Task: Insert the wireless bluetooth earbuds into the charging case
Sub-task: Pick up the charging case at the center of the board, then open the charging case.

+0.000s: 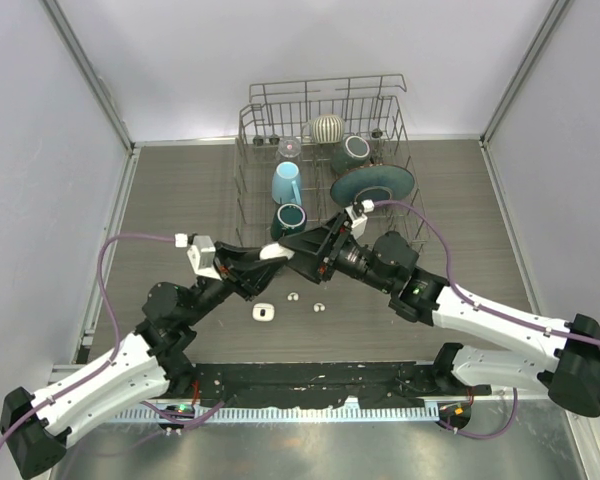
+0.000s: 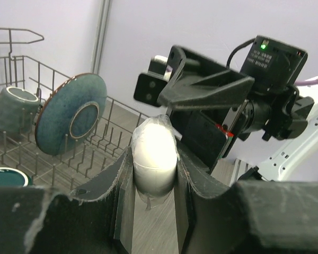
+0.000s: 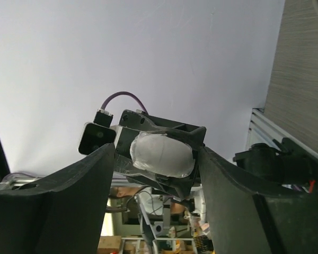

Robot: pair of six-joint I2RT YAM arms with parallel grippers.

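Observation:
My left gripper (image 1: 272,254) is shut on the white, rounded charging case (image 2: 155,152) and holds it above the table. The case looks closed, with clear tape on it. My right gripper (image 1: 302,250) faces it tip to tip. In the right wrist view its fingers (image 3: 103,169) stand open on either side of the case (image 3: 163,153); the right one is close to it and the left one stands apart. Two tiny white earbuds (image 1: 294,296) (image 1: 318,307) lie on the table below the grippers.
A small white rounded piece (image 1: 264,313) lies on the table left of the earbuds. A wire dish rack (image 1: 400,150) stands at the back with a blue mug (image 1: 286,183), dark cups and a teal plate (image 1: 372,184), close behind the grippers.

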